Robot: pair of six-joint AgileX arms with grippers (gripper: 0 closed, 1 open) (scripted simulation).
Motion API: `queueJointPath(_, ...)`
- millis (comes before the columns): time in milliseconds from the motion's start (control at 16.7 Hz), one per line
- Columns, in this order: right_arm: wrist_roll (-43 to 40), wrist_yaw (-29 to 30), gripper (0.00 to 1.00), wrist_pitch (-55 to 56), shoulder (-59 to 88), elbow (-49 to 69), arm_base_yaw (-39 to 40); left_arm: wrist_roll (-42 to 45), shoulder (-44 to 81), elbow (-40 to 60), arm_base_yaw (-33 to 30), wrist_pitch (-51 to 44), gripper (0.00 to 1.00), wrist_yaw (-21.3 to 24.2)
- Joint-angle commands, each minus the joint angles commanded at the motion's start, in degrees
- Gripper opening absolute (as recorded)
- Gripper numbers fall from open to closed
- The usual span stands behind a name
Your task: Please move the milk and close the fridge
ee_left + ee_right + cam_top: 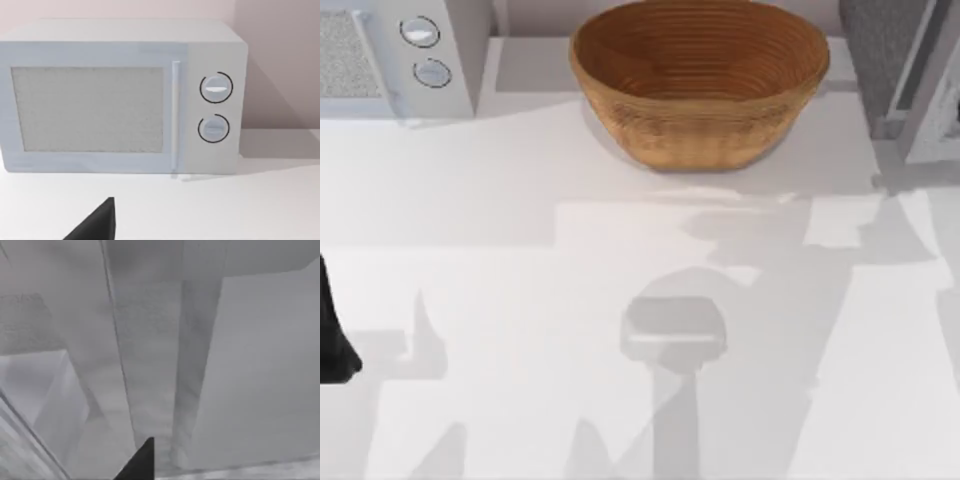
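The milk is out of view. The fridge (882, 50) stands at the table's far right corner, with a dark speckled grey side and a paler door panel (932, 110) angled outward beside it. In the right wrist view, grey fridge panels (150, 365) loom very close, and a dark tip of my right gripper (141, 462) points at them. My left arm (332, 340) rests at the table's left edge. Its gripper (97, 225) faces the pale appliance with two knobs.
A large wicker basket (698, 75) sits at the back middle. A pale microwave-like appliance (390, 55) (120, 100) with two round knobs and a mesh window occupies the back left corner. Shadows of the arms lie across the white tabletop (520, 300).
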Motion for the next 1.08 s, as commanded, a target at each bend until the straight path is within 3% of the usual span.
queueJointPath(420,-0.15,0.09,1.0,-0.93,2.63,2.0,-0.62,0.0,0.0,0.0,0.0,0.0,1.0,0.0)
queueJointPath(840,0.1,0.51,1.0,-4.92,17.86,20.9,-0.59,0.0,0.0,0.0,0.0,0.0,1.0,0.0)
queueJointPath(1080,-0.02,0.72,1.0,-5.46,20.79,25.59,-0.51,0.0,0.0,0.0,0.0,0.0,1.0,0.0)
